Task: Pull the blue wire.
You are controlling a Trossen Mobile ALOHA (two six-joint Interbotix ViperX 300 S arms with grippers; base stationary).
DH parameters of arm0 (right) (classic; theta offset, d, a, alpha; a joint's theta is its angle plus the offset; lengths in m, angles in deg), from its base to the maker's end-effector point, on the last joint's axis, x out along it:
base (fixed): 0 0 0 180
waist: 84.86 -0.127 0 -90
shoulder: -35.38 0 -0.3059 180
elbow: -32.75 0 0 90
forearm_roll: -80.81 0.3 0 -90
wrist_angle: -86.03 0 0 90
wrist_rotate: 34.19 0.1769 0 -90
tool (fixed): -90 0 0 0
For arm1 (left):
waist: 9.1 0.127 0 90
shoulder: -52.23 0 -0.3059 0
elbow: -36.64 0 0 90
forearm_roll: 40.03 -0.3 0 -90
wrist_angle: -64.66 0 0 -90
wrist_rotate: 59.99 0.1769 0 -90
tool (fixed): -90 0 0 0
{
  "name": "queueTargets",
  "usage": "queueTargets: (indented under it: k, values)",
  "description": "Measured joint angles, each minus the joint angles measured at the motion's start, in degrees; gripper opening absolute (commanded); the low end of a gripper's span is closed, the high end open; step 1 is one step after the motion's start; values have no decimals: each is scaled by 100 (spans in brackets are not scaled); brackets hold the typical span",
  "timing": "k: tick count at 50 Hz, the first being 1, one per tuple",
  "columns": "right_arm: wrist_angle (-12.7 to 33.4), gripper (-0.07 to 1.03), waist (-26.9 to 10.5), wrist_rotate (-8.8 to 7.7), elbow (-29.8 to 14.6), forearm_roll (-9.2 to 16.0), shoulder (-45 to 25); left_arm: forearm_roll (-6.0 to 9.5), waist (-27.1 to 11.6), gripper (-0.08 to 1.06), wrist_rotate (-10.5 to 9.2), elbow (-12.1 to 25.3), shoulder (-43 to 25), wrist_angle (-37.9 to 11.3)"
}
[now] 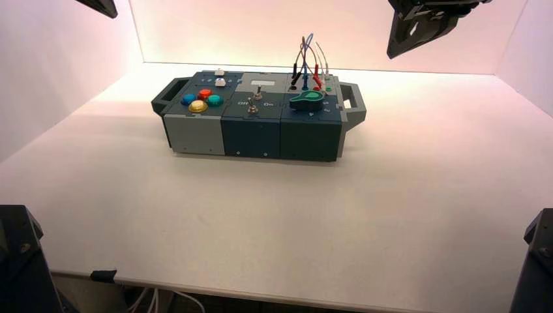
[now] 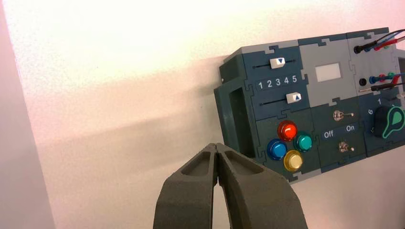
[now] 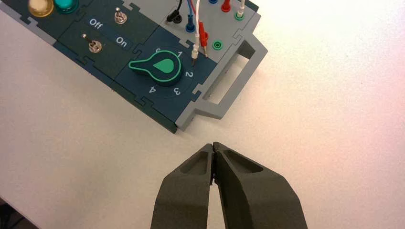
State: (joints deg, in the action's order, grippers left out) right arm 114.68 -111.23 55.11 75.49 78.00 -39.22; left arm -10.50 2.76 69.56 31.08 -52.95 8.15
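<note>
The blue wire's small blue plug [image 3: 190, 22] stands in a socket in the wire patch at the box's right rear, between a black plug [image 3: 175, 18] and a red plug [image 3: 202, 33]. Its pale lead [image 1: 308, 40] loops up above the box. My right gripper [image 3: 212, 144] is shut and empty, hovering over bare table off the box's right handle [image 3: 234, 71], well short of the wires. My left gripper [image 2: 216, 145] is also shut and empty, parked beyond the box's left end. Both arms hang high at the back corners in the high view.
The box [image 1: 254, 134] lies mid-table. A green knob [image 3: 160, 67] and a loose white-tipped plug [image 3: 195, 52] sit beside the wires. Two toggle switches [image 3: 97, 46], several coloured buttons [image 2: 287, 143] and two sliders [image 2: 278, 62] fill the rest.
</note>
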Motion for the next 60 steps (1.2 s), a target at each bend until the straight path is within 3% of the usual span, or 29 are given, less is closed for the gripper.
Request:
queueTargets:
  k: [22,30,35,40,51,60]
  values:
    - [62,-2,0,0,0,9,0,0,0,-3,0,0,0,-9]
    - [554,-2,-9,0,-97,44,0,0,0,-3,0,-18,9,-9]
    - [958,5,-9,-9,-325,114,9,0,-9,-3,0,-18,26,0]
    - [1099,26,-18,-9,-571,246,26,0,-79,-3,9,-26,70,0]
    - [1301,26,-123,-35,-1037,413,-88,0,-457,-3,44,-53,281,-26]
    - [1512,25,-396,-167,-1661,422,-316,0,-888,-3,281,-53,378,-229]
